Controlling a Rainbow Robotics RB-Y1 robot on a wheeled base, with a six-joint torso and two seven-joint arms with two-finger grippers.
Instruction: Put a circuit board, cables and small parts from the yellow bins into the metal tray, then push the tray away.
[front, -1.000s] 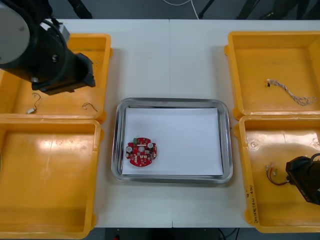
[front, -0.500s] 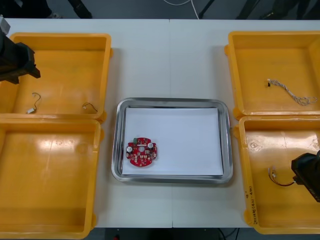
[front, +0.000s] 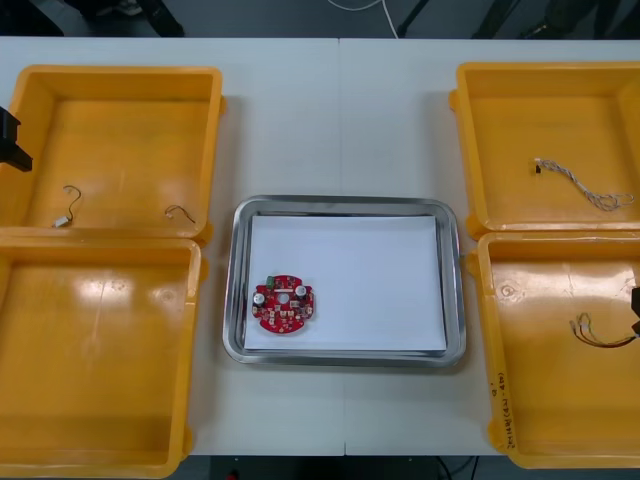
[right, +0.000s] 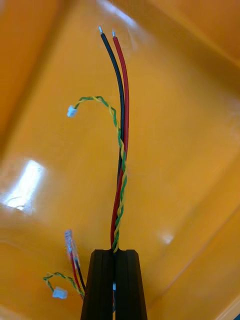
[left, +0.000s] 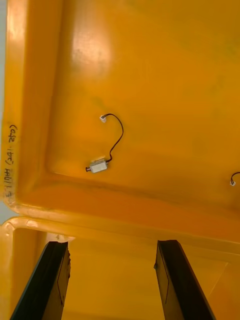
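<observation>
Cables (right: 121, 150) hang pinched in the closed right fingers (right: 102, 285), now nearer the near right bin's (front: 560, 440) outer wall. Left fingers (left: 50, 280), open, have withdrawn to the far left bin's (front: 120, 75) outer edge. Board (front: 285, 304) stays in tray (front: 340, 204).

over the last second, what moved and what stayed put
The left gripper, jaws open, drew back leftward to the far left bin's outer rim. The right gripper, jaws shut on the cable bundle, carried it rightward in the near right bin. The circuit board, metal tray and twisted cable stayed put.
</observation>
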